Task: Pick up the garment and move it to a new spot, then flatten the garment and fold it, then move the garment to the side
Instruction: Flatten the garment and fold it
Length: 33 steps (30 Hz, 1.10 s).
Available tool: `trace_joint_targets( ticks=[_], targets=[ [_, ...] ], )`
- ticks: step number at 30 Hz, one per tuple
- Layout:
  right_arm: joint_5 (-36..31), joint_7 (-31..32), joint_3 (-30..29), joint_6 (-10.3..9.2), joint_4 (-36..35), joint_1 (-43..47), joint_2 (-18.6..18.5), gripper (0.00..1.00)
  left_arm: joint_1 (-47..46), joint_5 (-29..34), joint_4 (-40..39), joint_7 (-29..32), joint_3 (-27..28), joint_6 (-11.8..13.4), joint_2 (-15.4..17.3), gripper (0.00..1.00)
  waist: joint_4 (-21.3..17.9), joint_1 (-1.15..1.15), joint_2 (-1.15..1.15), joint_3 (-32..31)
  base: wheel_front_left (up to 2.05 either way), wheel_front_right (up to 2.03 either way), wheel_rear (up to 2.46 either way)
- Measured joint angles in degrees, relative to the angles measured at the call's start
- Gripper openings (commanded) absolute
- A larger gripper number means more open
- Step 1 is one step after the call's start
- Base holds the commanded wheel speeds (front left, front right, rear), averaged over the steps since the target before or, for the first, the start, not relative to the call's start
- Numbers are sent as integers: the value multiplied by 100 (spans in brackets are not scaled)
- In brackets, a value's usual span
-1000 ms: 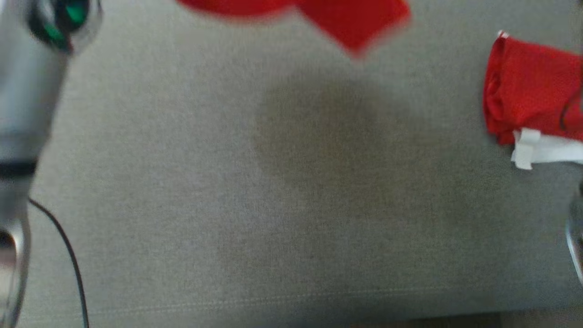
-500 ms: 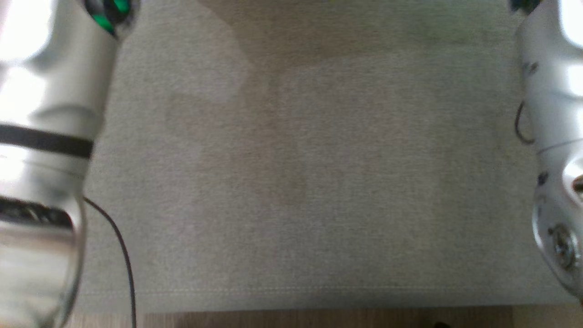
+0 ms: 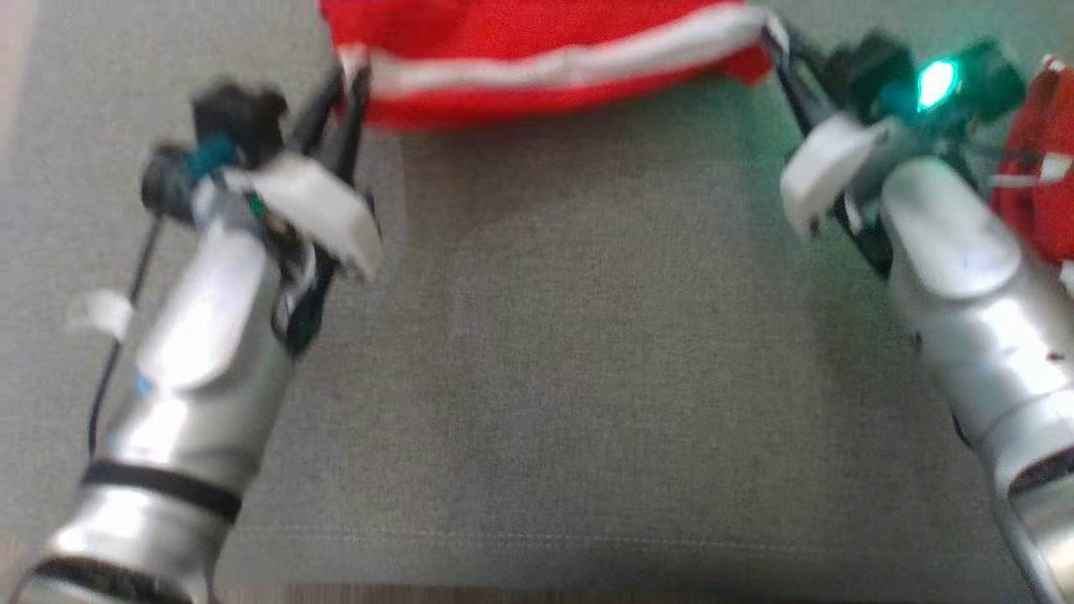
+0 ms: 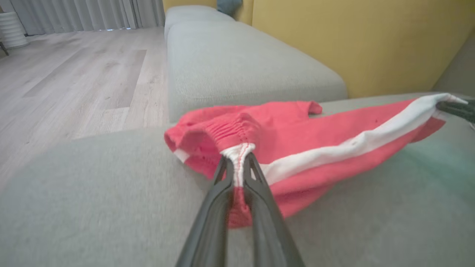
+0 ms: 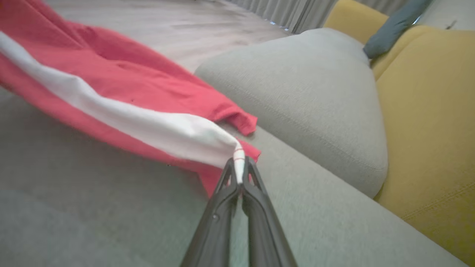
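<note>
Both jaws tight on opposite garment [image 3: 520,33] ends

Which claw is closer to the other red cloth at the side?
Right. The right gripper, pinching one end of the striped garment, is beside the other red cloth; the left gripper pinches the opposite end, farther off.

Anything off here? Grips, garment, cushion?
Nothing damaged or spilled. The red garment is pinched at both ends of its white stripe by the left gripper and right gripper, its far part bunched on the grey cushion.
</note>
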Motion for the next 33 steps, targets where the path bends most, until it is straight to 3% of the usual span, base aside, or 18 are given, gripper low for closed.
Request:
trace_joint_targets(
  ticks=[8, 18, 25, 33],
  targets=[
    [1159, 109, 1762, 0, -24, 648, -695, 0, 1111, 446, -4, 0, -303, -90, 80, 0, -1, 0, 0, -703, 0, 0, 0],
    [2758, 688, 3513, 0, -1300, 1220, -1897, 0, 1970, 516, -94, 0, -608, -169, 57, 0, -52, 0, 0, -1294, 0, 0, 0],
    [3671, 999, 4133, 0, -2292, 1468, -2776, 0, 2578, 453, -547, 77, -767, -189, 80, 0, -90, 0, 0, -1684, 0, 0, 0],
    [4361, 1659, 4518, 0, -3597, 2143, -3795, 0, 3597, 240, -1666, 665, -985, -136, 296, 0, -119, 0, 0, -2172, 0, 0, 0]
  ],
)
